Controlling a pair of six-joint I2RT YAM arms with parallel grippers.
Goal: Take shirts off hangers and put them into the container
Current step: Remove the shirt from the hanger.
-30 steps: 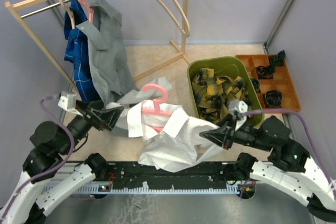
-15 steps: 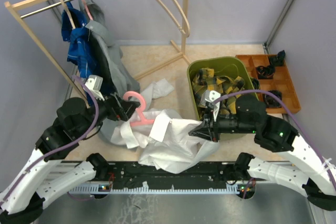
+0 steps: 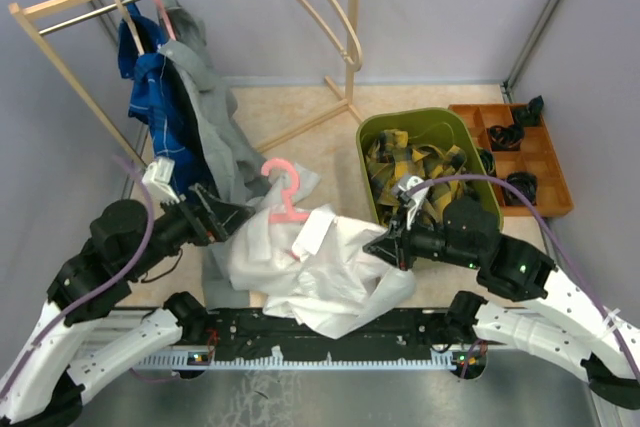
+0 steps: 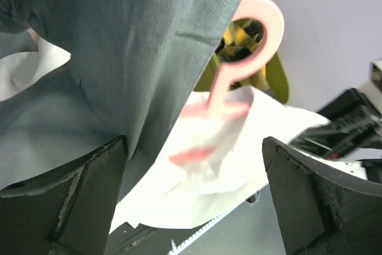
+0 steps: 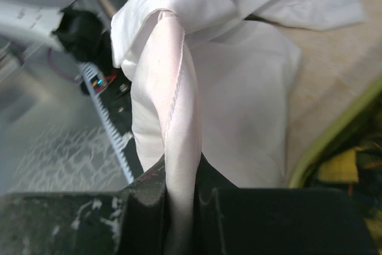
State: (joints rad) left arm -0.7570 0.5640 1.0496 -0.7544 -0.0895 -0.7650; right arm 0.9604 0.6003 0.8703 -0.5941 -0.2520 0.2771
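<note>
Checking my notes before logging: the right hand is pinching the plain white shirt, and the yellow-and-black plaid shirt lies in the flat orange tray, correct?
One slip: the yellow-and-black plaid shirt lies in the olive-green plastic basin, as the top external view shows. The right hand does pinch the plain white shirt.

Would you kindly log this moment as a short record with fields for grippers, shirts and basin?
left gripper: open, facing pink hanger
right gripper: shut on white shirt
white shirt: held up above table, hanger's hook poking out
plaid shirt: in green basin
grey shirt, blue shirt: hanging at wooden rack
</note>
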